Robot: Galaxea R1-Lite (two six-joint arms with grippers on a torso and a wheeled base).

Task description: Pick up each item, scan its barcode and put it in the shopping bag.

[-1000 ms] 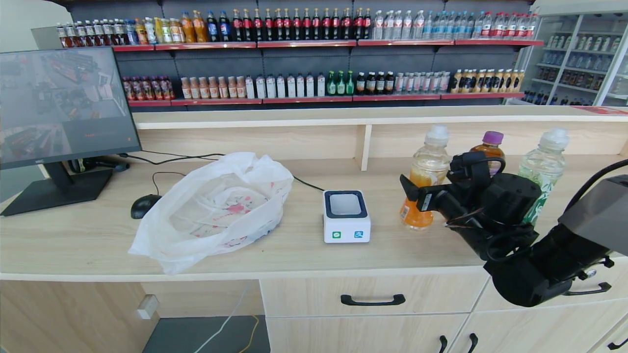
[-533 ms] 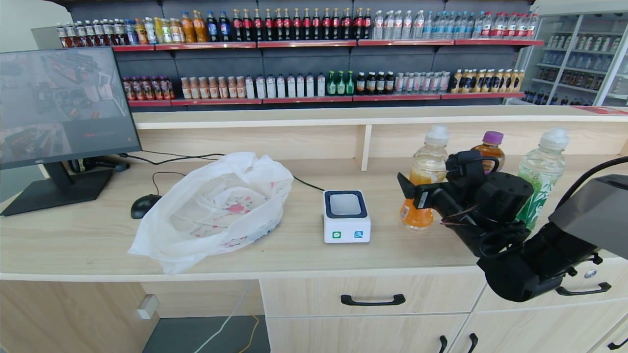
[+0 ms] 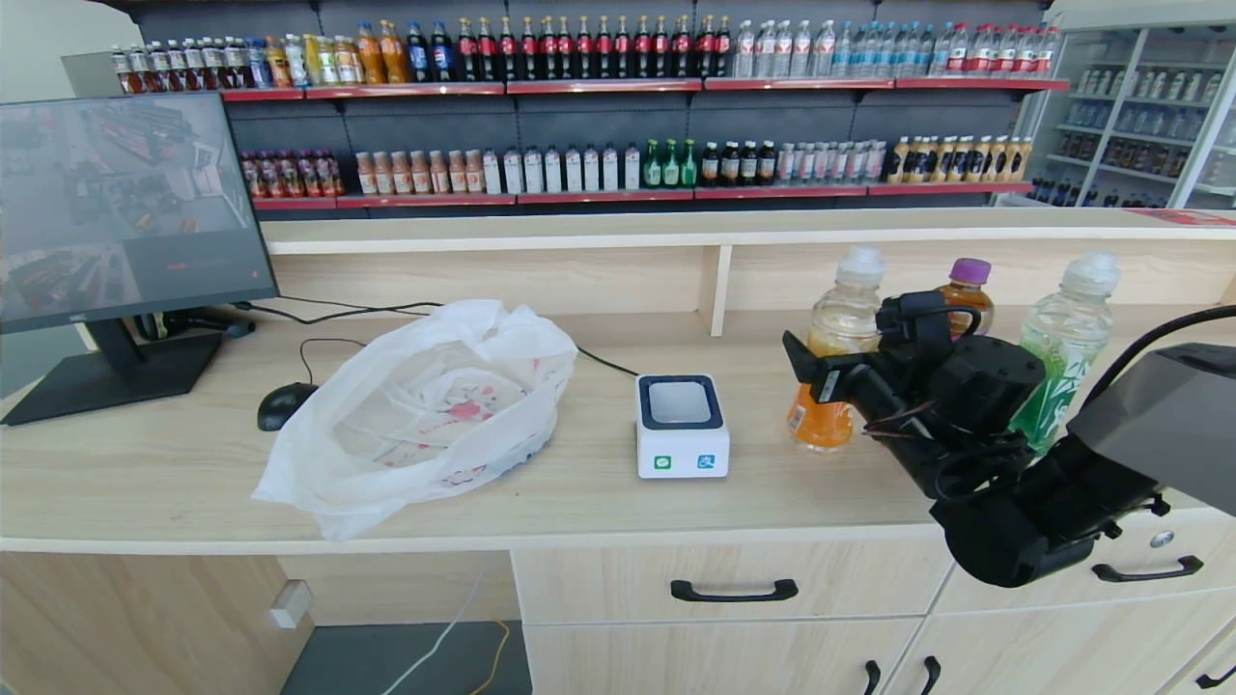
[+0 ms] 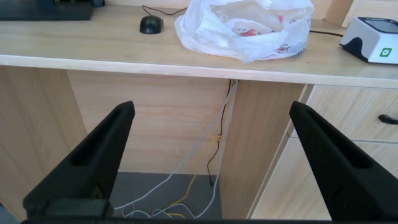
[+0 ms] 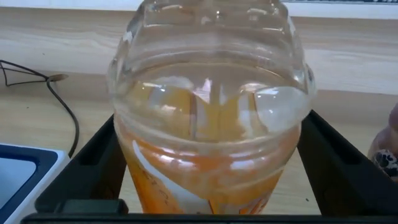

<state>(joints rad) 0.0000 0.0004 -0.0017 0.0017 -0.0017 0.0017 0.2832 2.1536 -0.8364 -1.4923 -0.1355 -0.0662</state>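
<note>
Bottles (image 3: 842, 309) number three, with one scanner (image 3: 682, 425), one shopping bag (image 3: 425, 405).

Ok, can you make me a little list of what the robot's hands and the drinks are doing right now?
right gripper: open, fingers either side of the orange drink bottle
orange drink bottle: upright on the counter, not lifted
left gripper: open, empty, low in front of the counter
other drinks: purple-cap bottle and green-label bottle, upright behind the right arm
scanner: on the counter between the bag and the bottles
shopping bag: white, mouth open, left of the scanner
</note>
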